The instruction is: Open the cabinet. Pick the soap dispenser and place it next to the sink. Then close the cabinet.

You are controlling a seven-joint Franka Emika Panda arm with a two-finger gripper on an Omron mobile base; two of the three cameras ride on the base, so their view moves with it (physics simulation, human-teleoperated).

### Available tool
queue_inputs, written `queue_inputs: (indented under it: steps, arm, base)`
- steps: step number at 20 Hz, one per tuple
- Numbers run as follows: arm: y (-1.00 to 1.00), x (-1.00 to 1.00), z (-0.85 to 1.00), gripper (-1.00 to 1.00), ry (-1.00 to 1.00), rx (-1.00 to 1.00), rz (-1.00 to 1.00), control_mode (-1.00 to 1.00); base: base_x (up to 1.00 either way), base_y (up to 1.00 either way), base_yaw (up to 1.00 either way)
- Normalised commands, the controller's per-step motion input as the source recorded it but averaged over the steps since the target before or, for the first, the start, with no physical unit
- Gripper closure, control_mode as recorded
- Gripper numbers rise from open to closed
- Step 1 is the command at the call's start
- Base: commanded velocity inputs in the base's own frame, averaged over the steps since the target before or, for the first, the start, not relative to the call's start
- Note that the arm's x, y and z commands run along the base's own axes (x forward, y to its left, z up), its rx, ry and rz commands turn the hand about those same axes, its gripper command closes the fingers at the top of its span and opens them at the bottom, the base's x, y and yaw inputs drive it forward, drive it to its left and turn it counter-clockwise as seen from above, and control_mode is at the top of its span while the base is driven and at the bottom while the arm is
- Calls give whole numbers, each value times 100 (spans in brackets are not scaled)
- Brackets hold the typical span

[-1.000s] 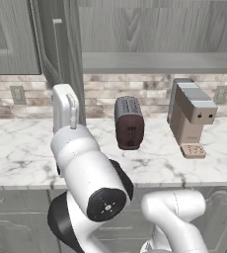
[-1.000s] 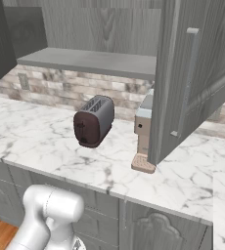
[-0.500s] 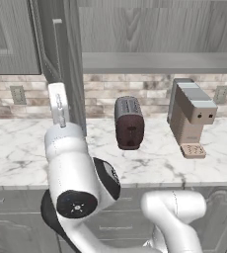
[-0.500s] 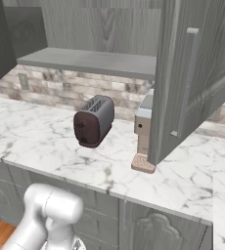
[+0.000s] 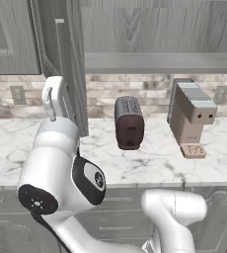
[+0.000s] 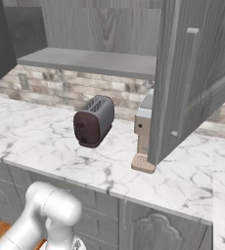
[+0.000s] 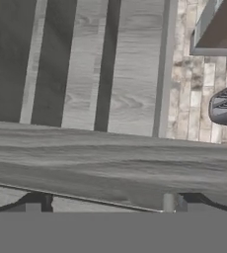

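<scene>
The grey wood-grain cabinet (image 5: 160, 29) stands open, with its plain shelf (image 5: 160, 62) in sight. Its left door (image 5: 68, 64) is swung out toward me, and the right door (image 6: 197, 73) with its slim bar handle (image 6: 185, 83) hangs open over the counter. My white hand (image 5: 55, 97) is raised right beside the left door. In the hand view that door (image 7: 110, 158) crosses the picture very close, and my gripper (image 7: 108, 205) is open, its dark fingertips (image 7: 34, 203) set wide apart with a thin bar running between them.
A dark toaster (image 5: 129, 122) and a tan coffee machine (image 5: 189, 116) stand on the marble counter (image 5: 150, 163) under the cabinet. The open right door partly hides the coffee machine (image 6: 144, 129). Grey drawer fronts (image 6: 148, 224) run below the counter.
My arm has swung left and its elbow has dropped toward the lower left. The hand has drawn closer to the left door. The left door has shifted slightly to the right; the right door, toaster and coffee machine stay put.
</scene>
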Motion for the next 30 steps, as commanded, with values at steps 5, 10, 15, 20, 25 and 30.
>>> queue_inputs:
  steps: [5,10,15,20,25,30]
  arm:
    - [3,0,-13,-100,-11,23,-10,-100]
    - [14,0,-20,-100,-17,23,-2,-100]
    - [6,3,-24,-100,-13,25,0,-100]
    - [24,15,-33,-100,-10,29,0,-100]
    - [38,16,-26,-100,-6,27,0,-100]
    - [49,7,-18,-100,-9,24,0,-100]
  base:
    - [0,0,0]
    - [0,0,0]
    - [0,0,0]
    - [0,0,0]
    - [0,0,0]
    - [0,0,0]
